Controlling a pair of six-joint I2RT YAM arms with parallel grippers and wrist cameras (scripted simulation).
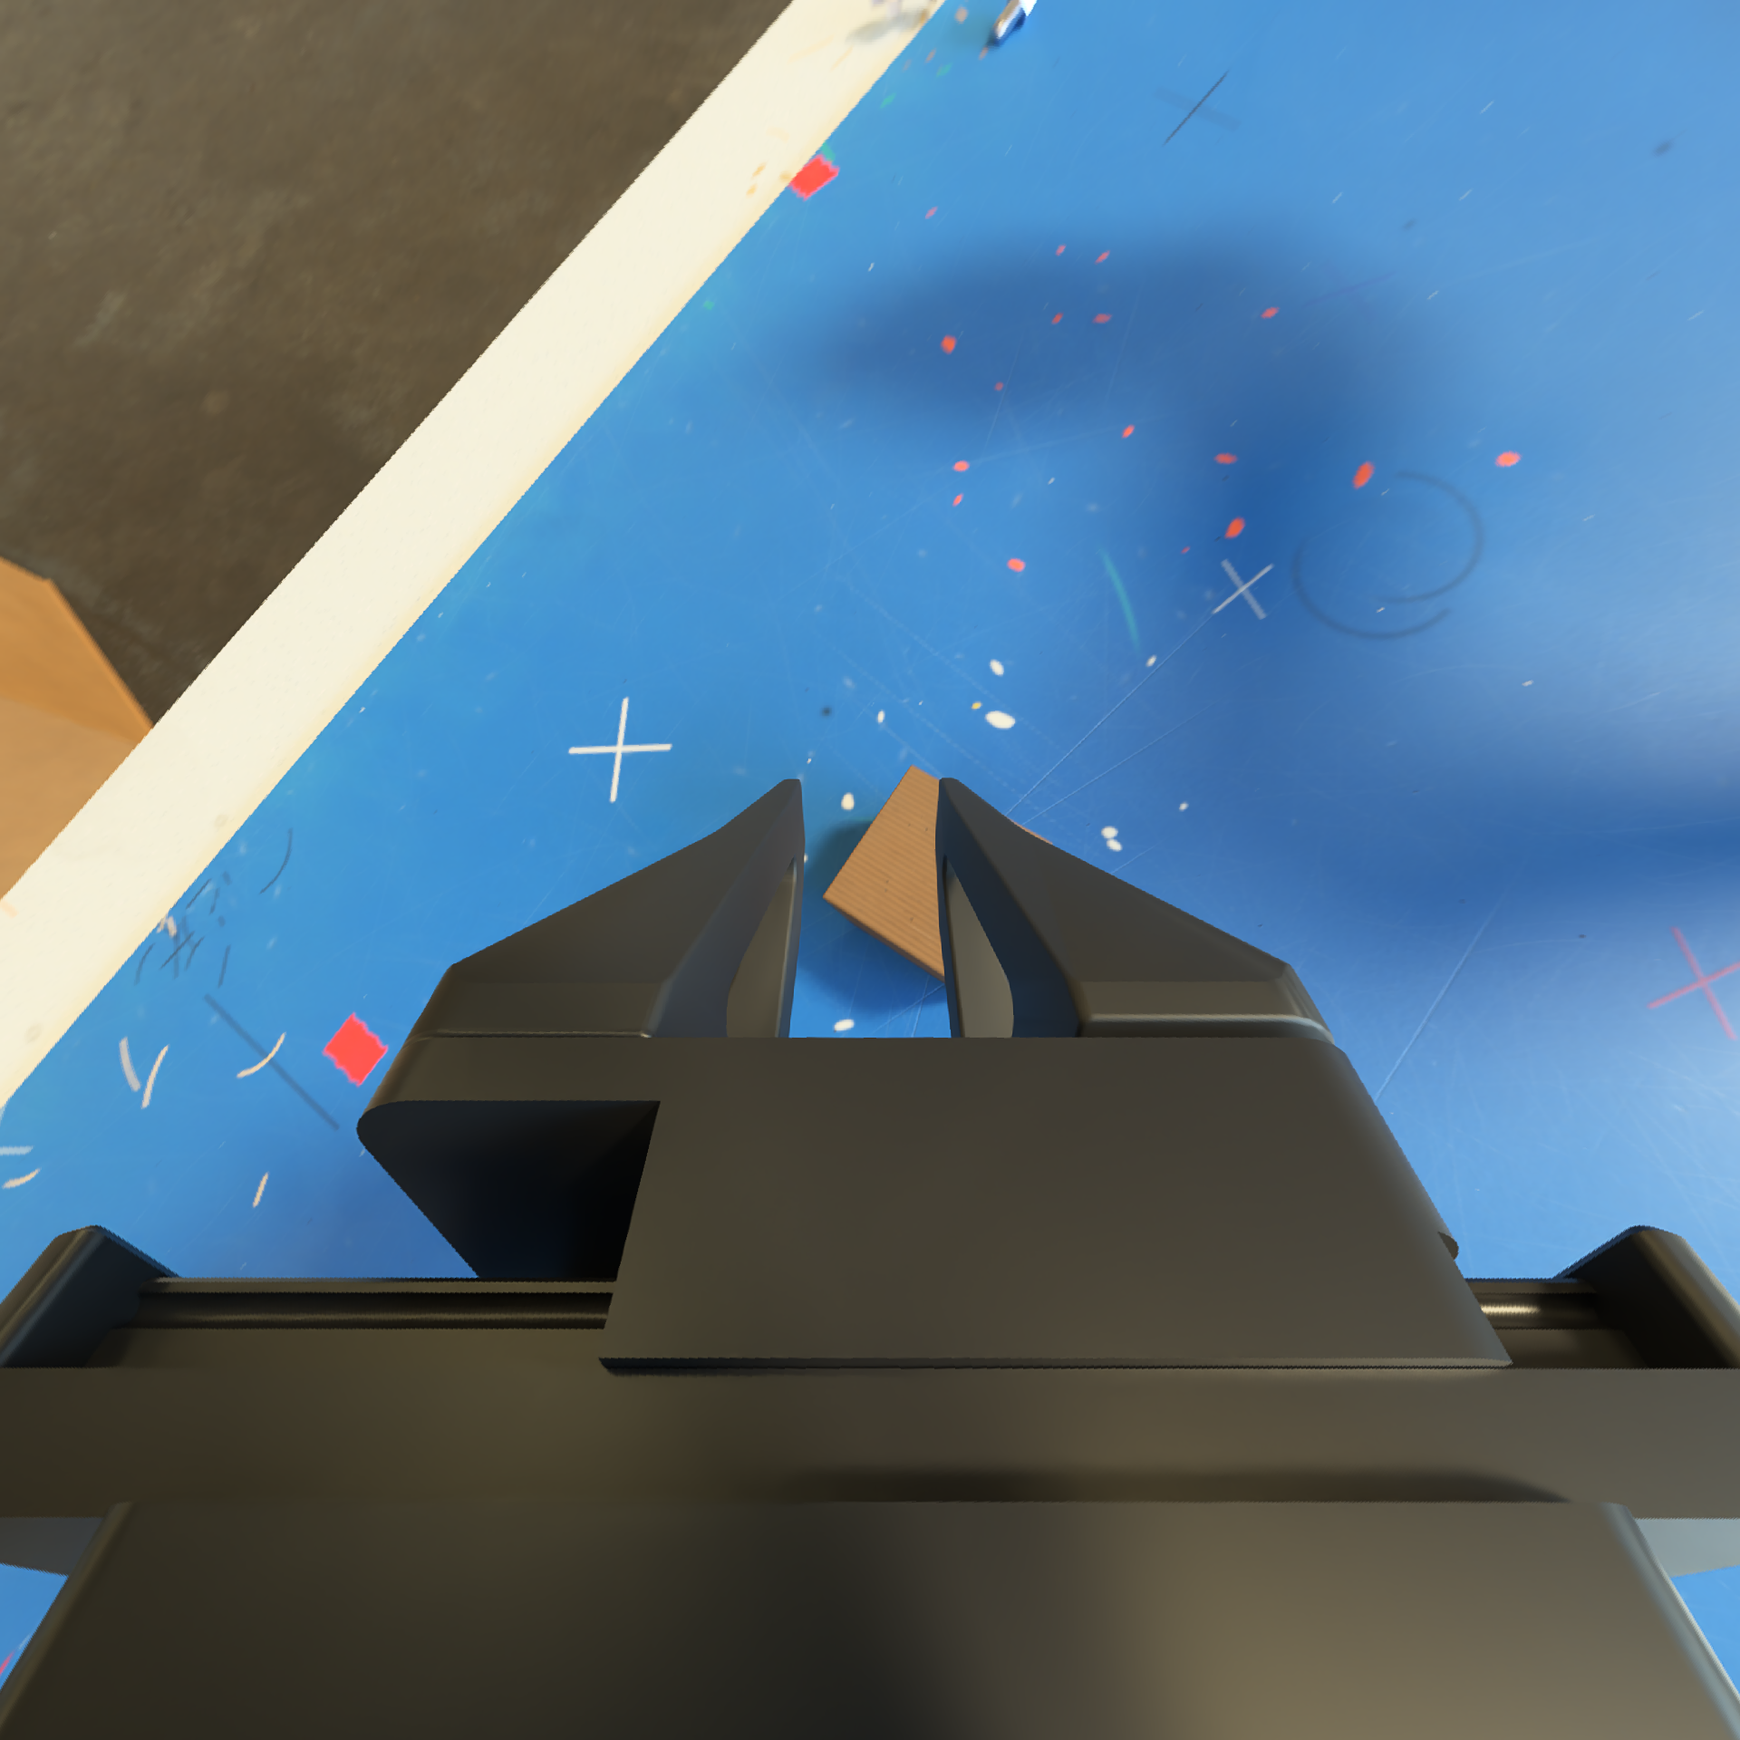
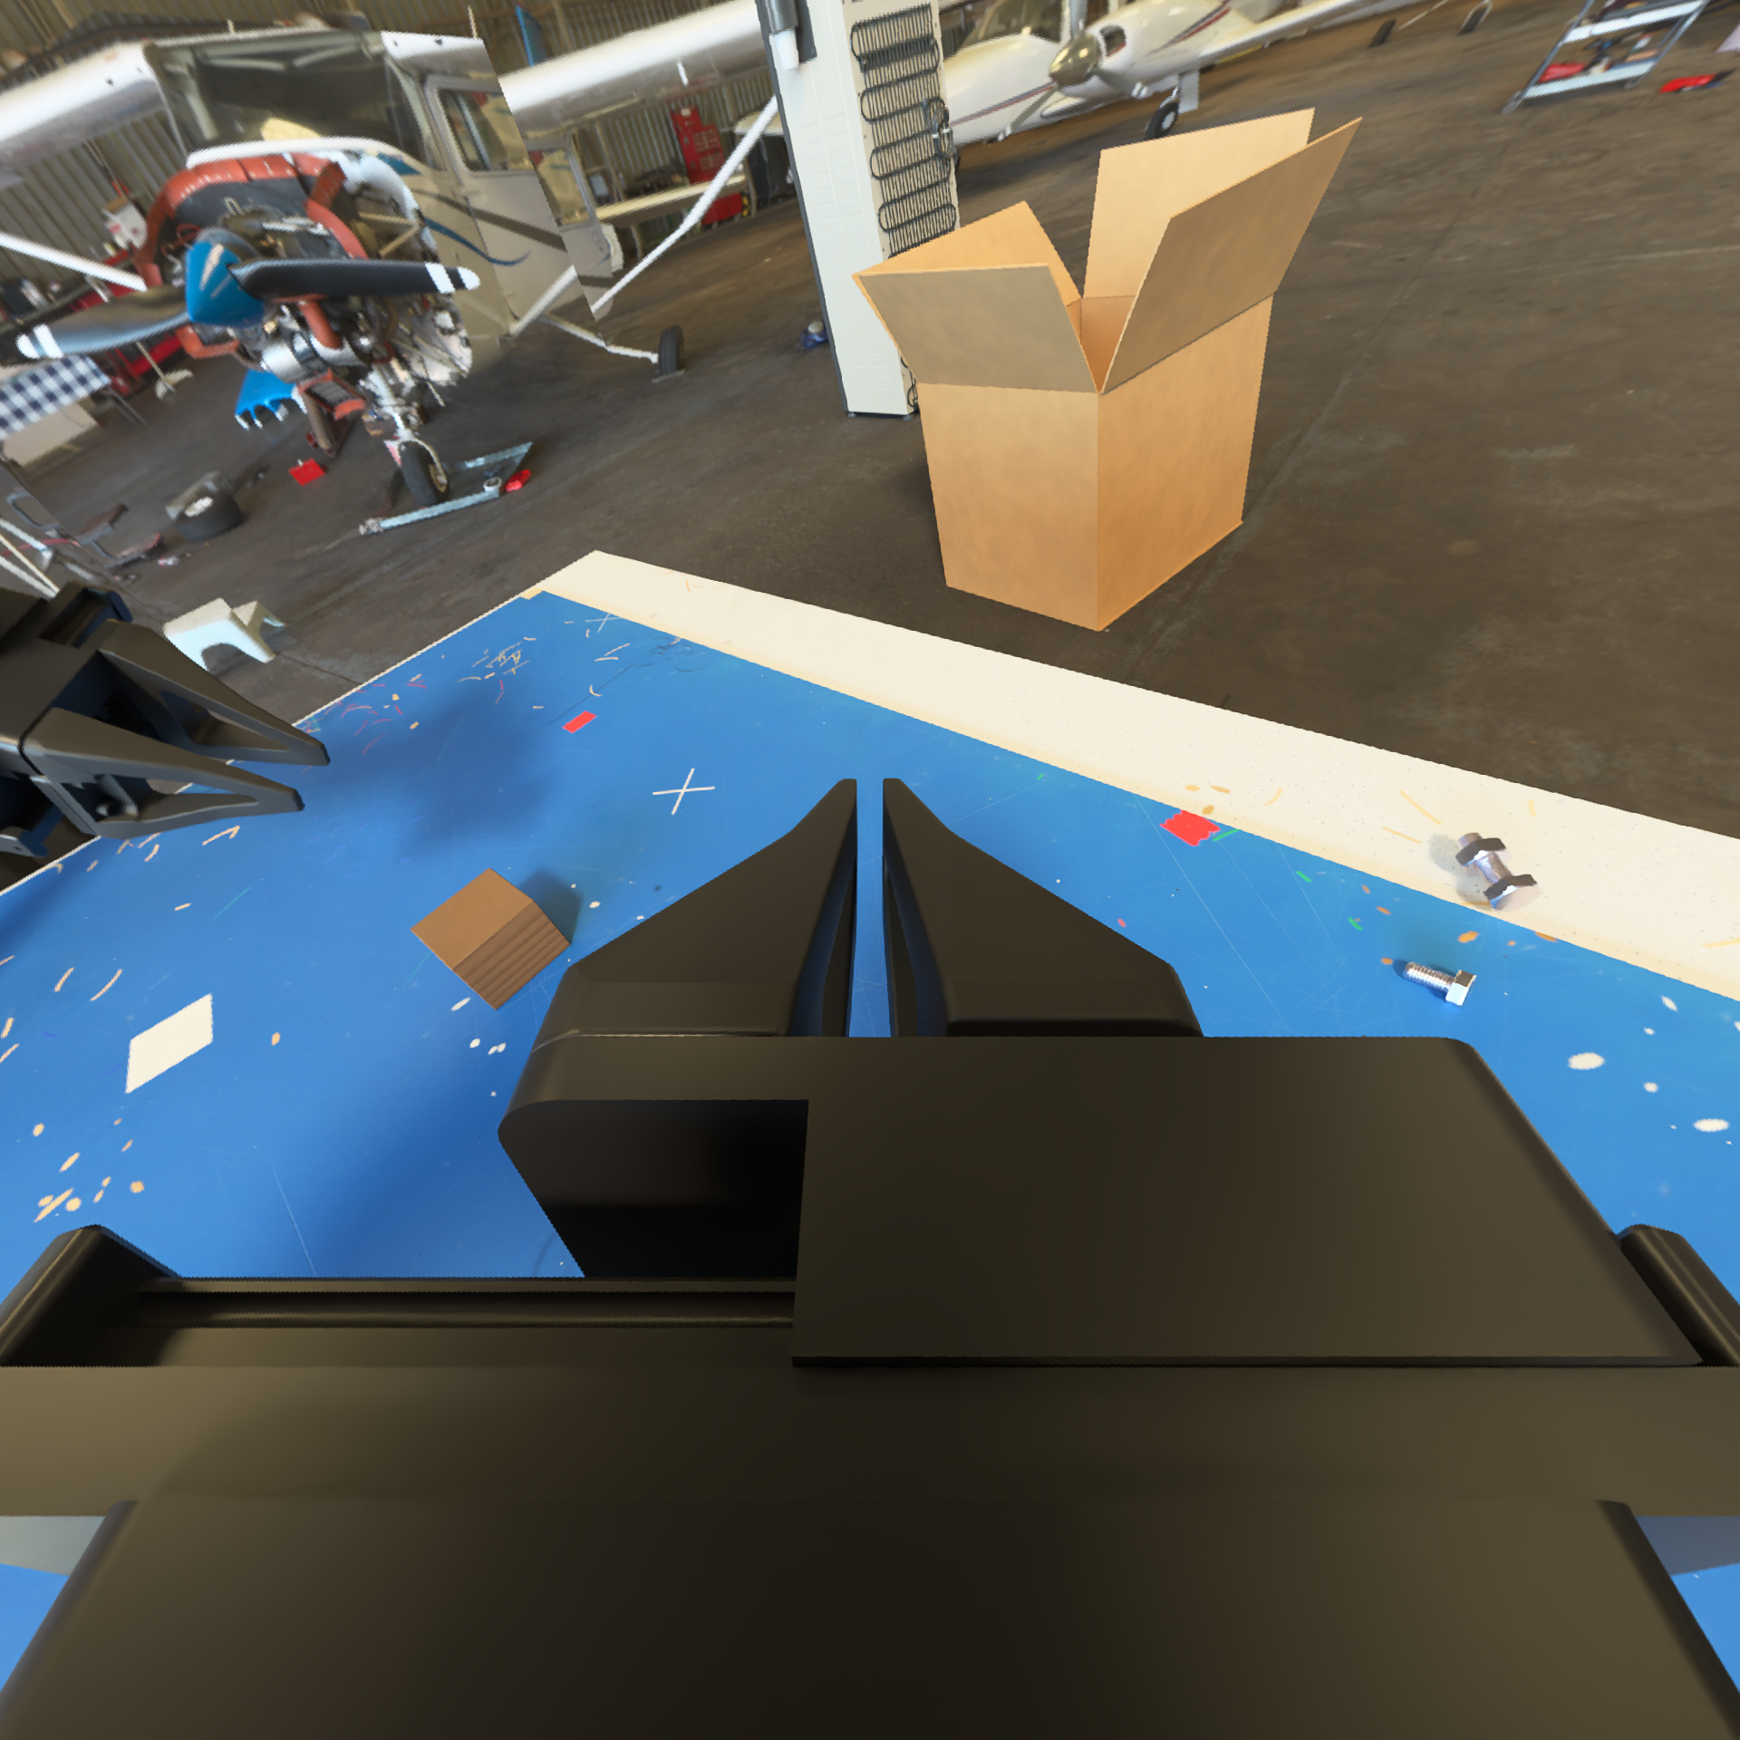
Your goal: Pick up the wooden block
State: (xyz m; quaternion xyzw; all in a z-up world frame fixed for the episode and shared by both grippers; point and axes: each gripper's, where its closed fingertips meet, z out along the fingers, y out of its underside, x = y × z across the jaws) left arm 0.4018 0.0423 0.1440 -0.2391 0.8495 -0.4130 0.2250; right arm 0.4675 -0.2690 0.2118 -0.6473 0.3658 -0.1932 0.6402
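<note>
Below the left wrist camera, the black two-finger left gripper point(image 1: 871, 800) hung part-spread above the small brown ridged wooden block point(image 1: 894, 871) on the blue paint-flecked table point(image 1: 1224, 847), block off-centre under one finger point(image 1: 970, 894). Risk judged: descending thus would strike or skid it. Farther off, the right gripper point(image 2: 870, 800) sat nearly pressed together, holding nothing.

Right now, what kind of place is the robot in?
It looks like an aircraft hangar. A small plane with its engine uncovered and another white plane stand on the dark floor behind the blue worktable.
</note>
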